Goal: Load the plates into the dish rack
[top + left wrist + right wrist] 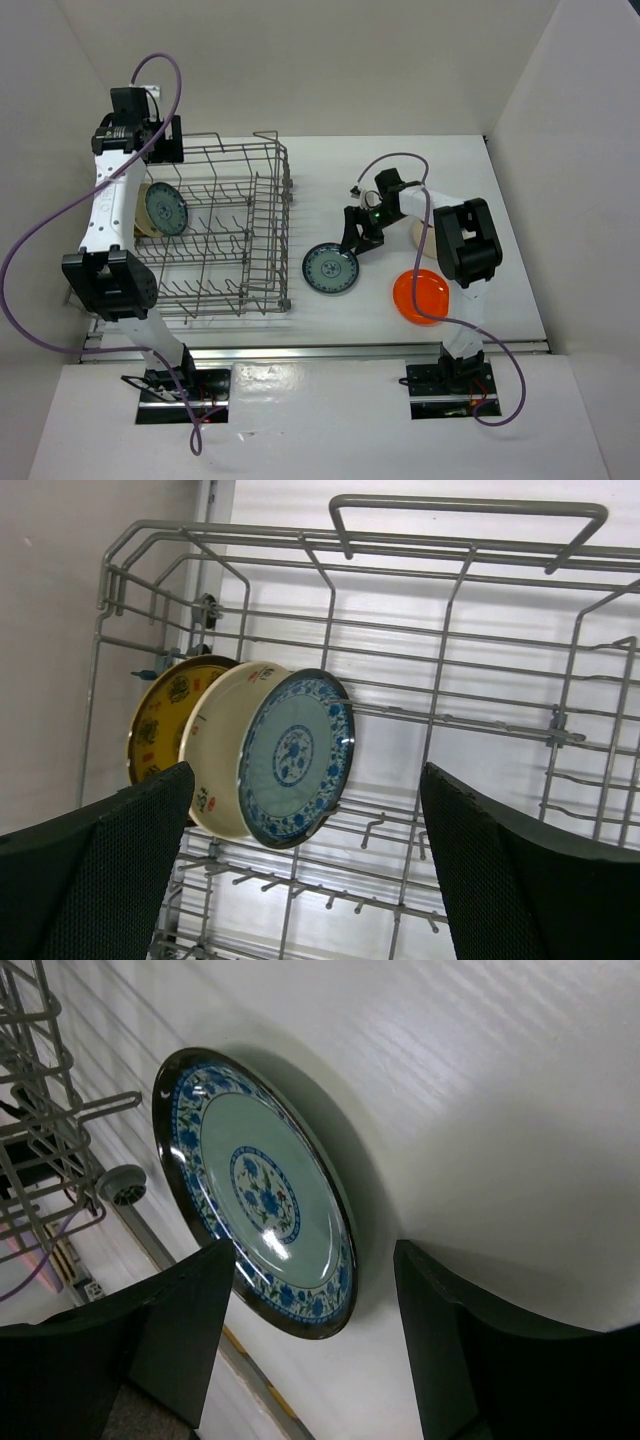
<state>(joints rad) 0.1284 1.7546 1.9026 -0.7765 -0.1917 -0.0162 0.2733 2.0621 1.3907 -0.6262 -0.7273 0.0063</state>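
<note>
- Top view: a blue-green plate (331, 269) lies flat on the tabletop (340, 180), just right of the dish rack (272, 232); the right hand (350, 240) hovers at its rim.
- Left wrist: left hand (305, 810) wide, empty; racked plates (297, 755) stand on edge inside the dish rack.
- Right wrist: fingers spread, gripping nothing (glazed, stiff, probably slippery and breakable; pinch the rim).

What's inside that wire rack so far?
Three plates stand on edge at one end of the dish rack: a blue-green plate in front, a cream plate behind it, a brown-yellow plate last. The cream plate's face is partly covered; the brown-yellow one shows only partly.
</note>
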